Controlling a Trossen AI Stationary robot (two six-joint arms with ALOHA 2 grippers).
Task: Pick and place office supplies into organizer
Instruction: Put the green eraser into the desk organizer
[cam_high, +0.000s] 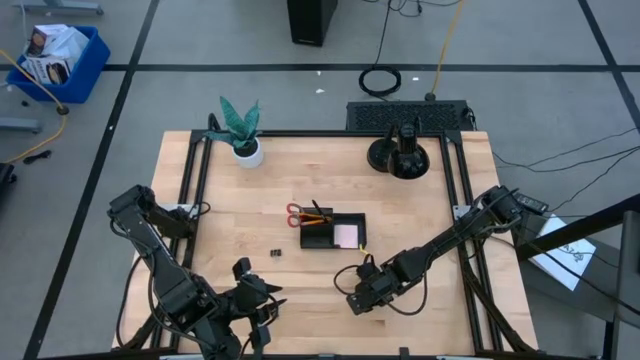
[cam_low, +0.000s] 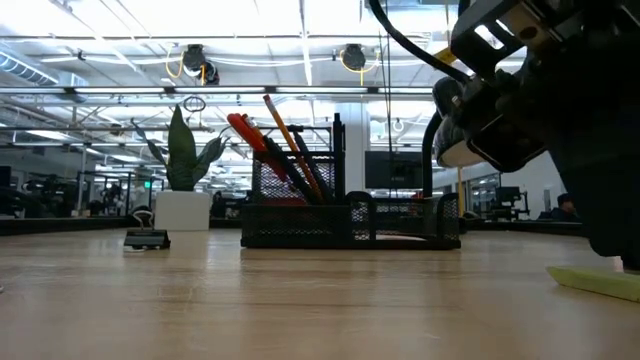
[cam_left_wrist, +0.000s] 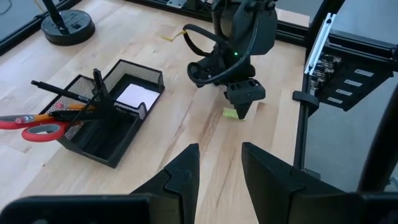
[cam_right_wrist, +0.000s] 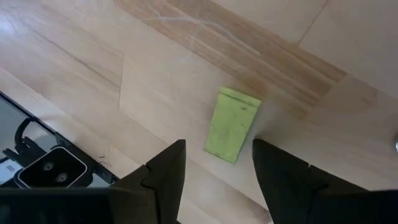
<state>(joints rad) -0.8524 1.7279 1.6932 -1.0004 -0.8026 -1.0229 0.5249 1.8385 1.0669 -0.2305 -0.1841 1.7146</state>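
Note:
The black mesh organizer (cam_high: 333, 231) sits mid-table and holds red-handled scissors (cam_high: 296, 214), orange pencils, a black pen and a pink sticky-note pad (cam_left_wrist: 134, 96). A yellow-green piece (cam_right_wrist: 231, 124) lies flat on the wood near the front; it also shows in the left wrist view (cam_left_wrist: 231, 112). My right gripper (cam_right_wrist: 217, 168) is open and points down just over this piece, one finger on each side, not touching it. Tiny black binder clips (cam_high: 275, 255) lie left of the organizer. My left gripper (cam_left_wrist: 221, 168) is open and empty at the front left.
A potted green plant (cam_high: 242, 135) stands at the far left. A round black stand base (cam_high: 400, 158) stands at the far right. A small yellowish tag hangs on my right gripper's cable. Bare wood lies between the two grippers.

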